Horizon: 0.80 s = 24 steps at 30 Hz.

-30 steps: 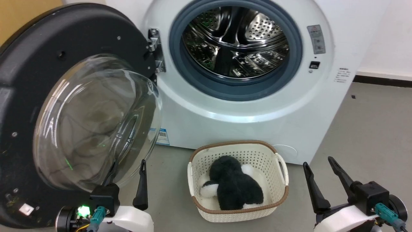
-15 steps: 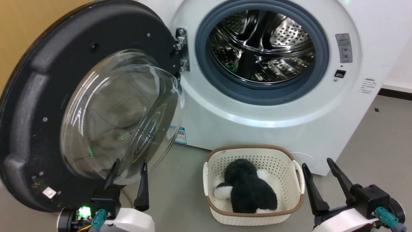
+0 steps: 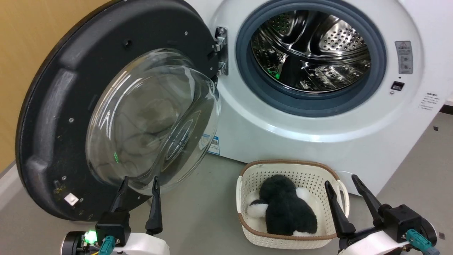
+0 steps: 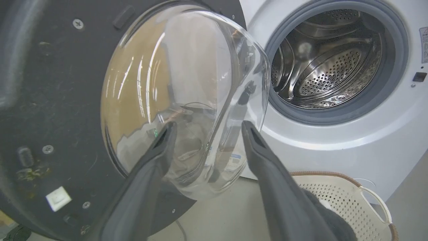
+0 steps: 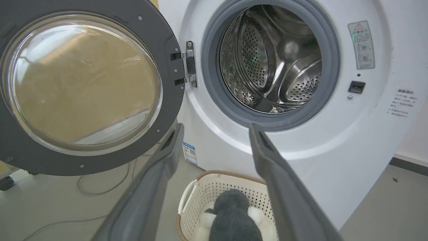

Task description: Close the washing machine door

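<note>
The washing machine door [image 3: 63, 117] stands wide open to the left of the drum, a big black-rimmed disc with a bulging clear glass bowl [image 3: 152, 120], hinged at its right side [image 3: 220, 53]. The same door [image 4: 50, 100] [image 5: 83, 83] appears in both wrist views. My left gripper [image 3: 139, 182] is open, its fingertips just below the glass bowl, with nothing between them. My right gripper [image 3: 341, 182] is open too, low on the right, above the basket's near right corner. The white washing machine [image 3: 318, 134] shows its steel drum [image 3: 311, 53] inside a grey rubber ring.
A cream perforated basket [image 3: 247, 170] with a brown rim sits on the grey floor before the machine, holding a black and white plush toy [image 3: 286, 209]. A yellow wall [image 3: 32, 53] lies behind the door. A cable [image 5: 100, 190] trails on the floor under the door.
The head camera has swung left, so the machine, door and basket sit further right in the picture. Both grippers stay open at the bottom edge; the door's opening angle looks unchanged.
</note>
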{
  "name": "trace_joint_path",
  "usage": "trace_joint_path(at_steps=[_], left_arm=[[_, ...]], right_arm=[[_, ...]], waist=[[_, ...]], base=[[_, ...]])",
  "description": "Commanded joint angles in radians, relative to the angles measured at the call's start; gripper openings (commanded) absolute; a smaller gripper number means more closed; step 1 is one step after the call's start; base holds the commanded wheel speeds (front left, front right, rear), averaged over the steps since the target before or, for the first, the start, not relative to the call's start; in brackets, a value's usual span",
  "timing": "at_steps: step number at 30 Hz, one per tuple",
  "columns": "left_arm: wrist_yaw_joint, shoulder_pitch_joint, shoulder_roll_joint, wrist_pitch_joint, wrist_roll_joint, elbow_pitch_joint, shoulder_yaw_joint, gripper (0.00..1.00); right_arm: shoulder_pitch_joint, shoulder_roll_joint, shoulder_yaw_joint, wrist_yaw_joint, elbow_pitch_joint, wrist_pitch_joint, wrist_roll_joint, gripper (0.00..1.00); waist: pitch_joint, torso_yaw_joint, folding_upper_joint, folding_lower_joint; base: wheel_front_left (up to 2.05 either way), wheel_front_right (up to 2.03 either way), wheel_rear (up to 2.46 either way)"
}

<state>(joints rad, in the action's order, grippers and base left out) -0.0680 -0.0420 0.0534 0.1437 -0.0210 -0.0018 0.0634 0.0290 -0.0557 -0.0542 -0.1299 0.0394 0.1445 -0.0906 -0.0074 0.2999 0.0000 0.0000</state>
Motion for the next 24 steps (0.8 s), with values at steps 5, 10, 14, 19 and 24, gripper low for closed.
trace_joint_path(at_steps=[5,10,14,19,24], left_arm=[[-0.010,-0.018,0.005,0.020,-0.006,-0.011,0.004,1.00],[-0.019,-0.023,0.005,0.030,-0.007,-0.019,0.004,1.00],[-0.028,-0.031,0.004,0.038,-0.009,-0.028,0.006,1.00],[-0.038,-0.042,0.003,0.049,-0.011,-0.036,0.008,1.00],[-0.052,-0.052,0.003,0.068,-0.012,-0.046,0.009,1.00]], right_arm=[[-0.018,-0.004,-0.016,0.000,0.012,0.019,-0.017,1.00],[-0.026,-0.009,-0.030,-0.001,0.020,0.030,-0.027,1.00],[-0.033,-0.014,-0.042,-0.001,0.026,0.038,-0.034,1.00],[-0.044,-0.019,-0.055,-0.001,0.033,0.048,-0.044,1.00],[-0.055,-0.021,-0.072,-0.001,0.044,0.067,-0.059,1.00]], waist=[[0.002,0.024,0.0000,0.0000],[0.005,0.047,0.0000,0.0000],[0.008,0.066,0.0000,0.0000],[0.010,0.088,0.0000,0.0000],[0.012,0.126,0.0000,0.0000]], base=[[0.00,0.00,0.00],[0.00,0.00,0.00],[0.00,0.00,0.00],[0.00,0.00,0.00],[0.00,0.00,0.00]])
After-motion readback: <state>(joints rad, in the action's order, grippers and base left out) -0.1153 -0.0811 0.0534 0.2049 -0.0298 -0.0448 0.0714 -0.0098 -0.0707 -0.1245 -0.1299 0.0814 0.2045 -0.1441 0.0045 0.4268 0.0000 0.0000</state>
